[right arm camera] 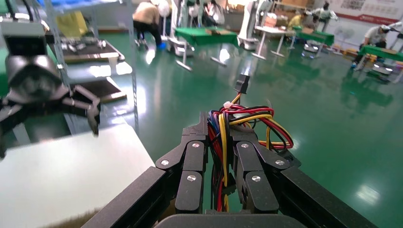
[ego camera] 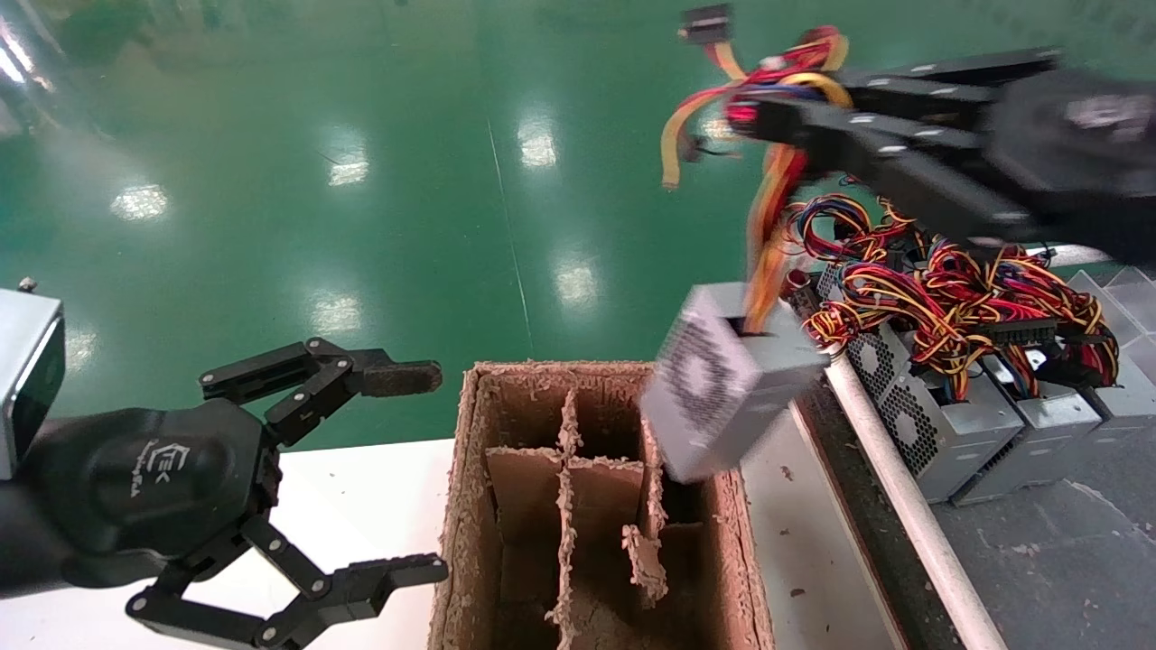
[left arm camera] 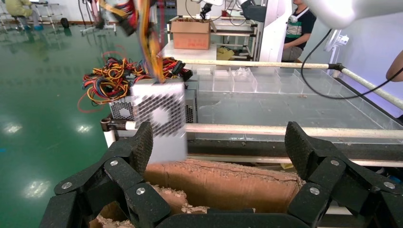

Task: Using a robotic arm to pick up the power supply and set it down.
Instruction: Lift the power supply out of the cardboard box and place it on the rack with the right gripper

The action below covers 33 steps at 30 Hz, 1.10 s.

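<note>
Two black grippers show in the head view. The right gripper, on the robotic arm entering from the upper right, is raised high and clamped on the wire bundle of red, yellow, blue and black leads. The power supply, a grey metal box with a perforated grille face, hangs tilted from those wires in mid-air, just over the right-hand compartments of a brown cardboard box with ragged dividers. The cardboard box stands on a white table. To the right, behind a white rail, more grey power supplies sit side by side with tangled wires on top. The left gripper hovers at lower left beside the cardboard box, its fingers spread wide and holding nothing.

In the left wrist view, the left gripper's two fingers frame the scene, far apart. Between them, nearer one finger, the hanging power supply shows its honeycomb grille, its lower edge just above the cardboard box rim. The stored power supplies and their wires lie behind it, beside clear plastic trays.

In the right wrist view, the right gripper's fingers are pressed together on the coloured wire bundle, which rises between them and ends in a small black connector. The left gripper appears farther off, over the white table. The power supply body is hidden here.
</note>
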Tool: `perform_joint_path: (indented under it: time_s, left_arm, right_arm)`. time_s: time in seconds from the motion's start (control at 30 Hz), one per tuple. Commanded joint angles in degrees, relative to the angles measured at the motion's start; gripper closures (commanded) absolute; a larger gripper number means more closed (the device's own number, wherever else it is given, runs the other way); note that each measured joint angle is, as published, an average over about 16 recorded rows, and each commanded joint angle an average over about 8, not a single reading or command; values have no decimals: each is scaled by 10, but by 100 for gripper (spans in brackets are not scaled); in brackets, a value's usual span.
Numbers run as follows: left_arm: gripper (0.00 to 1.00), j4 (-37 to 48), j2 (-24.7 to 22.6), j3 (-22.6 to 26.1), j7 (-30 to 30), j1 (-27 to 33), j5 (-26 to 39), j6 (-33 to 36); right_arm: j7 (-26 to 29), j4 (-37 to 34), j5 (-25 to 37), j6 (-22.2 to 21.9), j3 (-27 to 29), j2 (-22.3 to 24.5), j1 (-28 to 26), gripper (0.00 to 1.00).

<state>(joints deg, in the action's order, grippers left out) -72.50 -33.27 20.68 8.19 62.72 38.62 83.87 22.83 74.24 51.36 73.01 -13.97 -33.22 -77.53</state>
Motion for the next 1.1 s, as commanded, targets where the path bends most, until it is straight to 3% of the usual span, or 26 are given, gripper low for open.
perform_joint_path:
  time_s: [0.03, 0.4, 0.7, 0.87, 1.1]
  left_arm:
    - [0, 0, 0, 0, 0, 0, 0, 0]
    - [0, 0, 0, 0, 0, 0, 0, 0]
    - [0, 0, 0, 0, 0, 0, 0, 0]
    - [0, 0, 0, 0, 0, 0, 0, 0]
    - [0, 0, 0, 0, 0, 0, 0, 0]
  right_arm:
    - [6, -5, -7, 22, 7, 26, -10, 100]
    - [-4, -46, -59, 143, 52, 186, 19, 100]
    - [-56, -101, -104, 175, 68, 308, 86, 100]
    - [-99, -153, -119, 175, 41, 345, 115, 100]
    - [-164, -218, -147, 171, -13, 349, 146, 100]
